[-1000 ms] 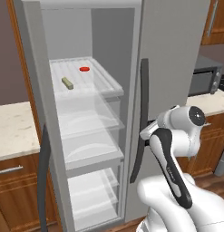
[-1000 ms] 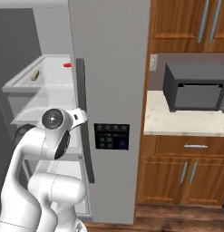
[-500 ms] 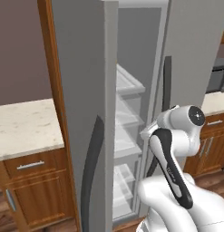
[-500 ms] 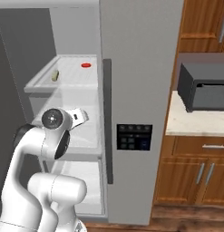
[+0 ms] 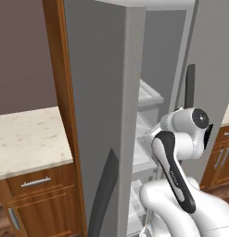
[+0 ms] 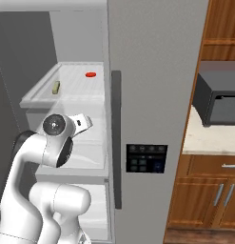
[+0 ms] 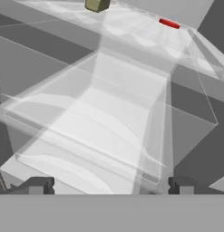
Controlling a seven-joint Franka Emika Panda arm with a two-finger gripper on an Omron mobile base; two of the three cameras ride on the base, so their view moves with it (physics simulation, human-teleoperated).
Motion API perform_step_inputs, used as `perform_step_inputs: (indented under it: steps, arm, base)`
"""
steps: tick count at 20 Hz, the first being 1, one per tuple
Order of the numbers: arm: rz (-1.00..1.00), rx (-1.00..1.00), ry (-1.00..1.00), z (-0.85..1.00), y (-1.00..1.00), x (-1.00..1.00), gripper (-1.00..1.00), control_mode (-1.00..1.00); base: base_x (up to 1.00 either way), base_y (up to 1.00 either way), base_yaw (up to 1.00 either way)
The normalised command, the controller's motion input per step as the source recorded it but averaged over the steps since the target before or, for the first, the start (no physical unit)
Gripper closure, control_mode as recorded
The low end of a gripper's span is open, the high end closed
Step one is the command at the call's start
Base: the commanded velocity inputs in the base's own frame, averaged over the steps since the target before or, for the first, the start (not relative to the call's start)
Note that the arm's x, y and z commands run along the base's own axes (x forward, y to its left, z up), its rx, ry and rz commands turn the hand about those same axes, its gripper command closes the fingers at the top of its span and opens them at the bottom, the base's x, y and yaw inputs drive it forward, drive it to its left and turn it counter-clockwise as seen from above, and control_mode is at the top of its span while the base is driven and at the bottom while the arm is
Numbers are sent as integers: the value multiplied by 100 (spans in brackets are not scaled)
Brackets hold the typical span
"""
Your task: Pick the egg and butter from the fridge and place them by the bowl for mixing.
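Note:
The grey fridge (image 6: 154,66) stands with its left door (image 5: 97,92) swung open. On its top white shelf (image 6: 71,95) lies the olive-yellow butter (image 6: 55,87), towards the left front. The hand view has the butter (image 7: 96,4) at the top edge, far beyond my open gripper (image 7: 109,186). Nothing sits between the dark fingertips (image 7: 37,185), which point down at the glassy shelves (image 7: 109,113) from above. My arm (image 6: 54,138) is folded in front of the middle shelves. The egg and the bowl are out of view.
A flat red piece (image 6: 91,75) lies at the back of the top shelf. The fridge's right door carries a dark handle (image 6: 116,138) and a button panel (image 6: 146,158). A microwave (image 6: 219,100) sits on the right counter (image 6: 209,138). Left of the open door is a pale counter (image 5: 28,139).
The base has driven, so both base views have shifted and the fridge looks closer. The open door now covers most of the shelves in the left base view. The gripper stays open.

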Motion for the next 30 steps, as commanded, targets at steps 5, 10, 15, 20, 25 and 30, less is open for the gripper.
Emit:
perform_step_inputs:
  steps: [5, 10, 15, 20, 25, 30]
  arm:
    - [0, 0, 0, 0, 0, 0, -100, 100]
    - [0, 0, 1, 19, 0, -3, -100, -100]
    - [0, 1, 4, 100, 4, -11, -100, -100]
    - [0, 0, 9, 98, 35, 0, -100, -100]
    - [0, 5, 16, 70, 34, 1, -100, -100]
    - [-3, 7, -1, 23, 19, 0, -100, -100]
  base:
    - [22, 0, 0]
    - [0, 0, 0]
    - [0, 0, 0]
    - [0, 0, 0]
    - [0, 0, 0]
    - [0, 0, 0]
